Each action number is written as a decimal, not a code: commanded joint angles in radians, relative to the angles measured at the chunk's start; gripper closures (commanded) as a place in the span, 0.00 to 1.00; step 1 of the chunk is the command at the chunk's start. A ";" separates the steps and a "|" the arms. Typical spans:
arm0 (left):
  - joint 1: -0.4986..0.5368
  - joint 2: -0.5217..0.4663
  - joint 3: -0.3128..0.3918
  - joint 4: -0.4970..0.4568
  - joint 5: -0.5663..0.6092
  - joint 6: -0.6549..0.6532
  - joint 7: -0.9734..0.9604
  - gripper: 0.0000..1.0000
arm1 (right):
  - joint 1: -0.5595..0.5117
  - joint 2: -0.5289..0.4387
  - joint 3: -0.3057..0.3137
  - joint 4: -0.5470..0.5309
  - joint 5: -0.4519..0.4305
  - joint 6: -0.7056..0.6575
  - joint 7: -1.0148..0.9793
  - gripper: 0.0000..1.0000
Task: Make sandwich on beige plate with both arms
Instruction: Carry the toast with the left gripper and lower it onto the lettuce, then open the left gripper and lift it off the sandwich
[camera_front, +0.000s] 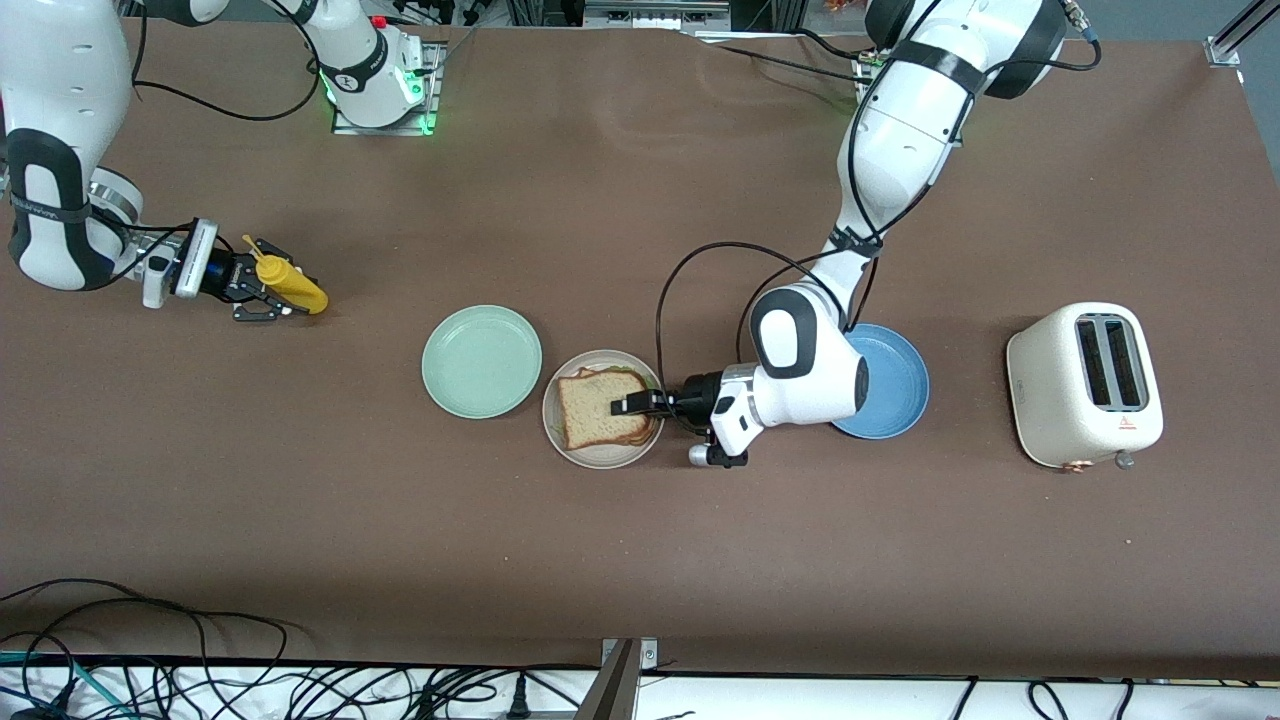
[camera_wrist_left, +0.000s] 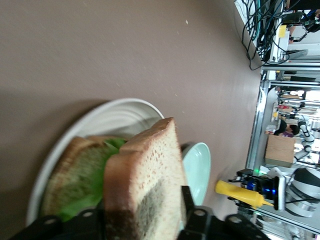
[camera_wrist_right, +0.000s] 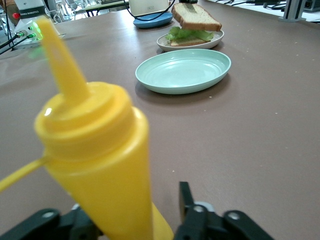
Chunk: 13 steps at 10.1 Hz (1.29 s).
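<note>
Brown table (camera_front: 640, 560) carried everything. White toaster (camera_front: 1085, 385) stood toward the left arm's end, a small red mark on its side, unreadable. Mint green plate (camera_front: 482, 361) just beside the beige plate (camera_front: 603, 457), which held the sandwich (camera_front: 597, 408), lettuce (camera_wrist_left: 95, 182) showing under the tilted top slice (camera_wrist_left: 145, 185). Left gripper (camera_front: 640, 404) over the sandwich, jaws astride the top slice's edge; grip uncertain. Right gripper (camera_front: 262, 297) at its own end, jaws either side of a yellow mustard bottle (camera_front: 292, 285); contact unclear. Blue plate (camera_front: 893, 385) partly under the left arm.
</note>
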<state>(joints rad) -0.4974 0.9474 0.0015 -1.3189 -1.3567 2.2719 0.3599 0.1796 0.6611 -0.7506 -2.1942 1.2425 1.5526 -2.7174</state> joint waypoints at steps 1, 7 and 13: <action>0.017 -0.001 0.011 0.001 0.030 0.001 0.031 0.00 | -0.061 0.012 0.007 0.028 0.005 -0.029 -0.012 0.01; 0.118 -0.103 0.012 -0.005 0.417 -0.043 -0.186 0.00 | -0.187 0.003 -0.001 0.301 -0.280 -0.109 0.296 0.01; 0.301 -0.262 0.020 -0.003 1.055 -0.429 -0.389 0.00 | -0.181 0.002 -0.004 0.727 -0.445 -0.264 0.871 0.01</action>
<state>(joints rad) -0.2205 0.7320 0.0273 -1.3010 -0.4236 1.9180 -0.0089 0.0066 0.6554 -0.7605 -1.5610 0.8359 1.3580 -1.9657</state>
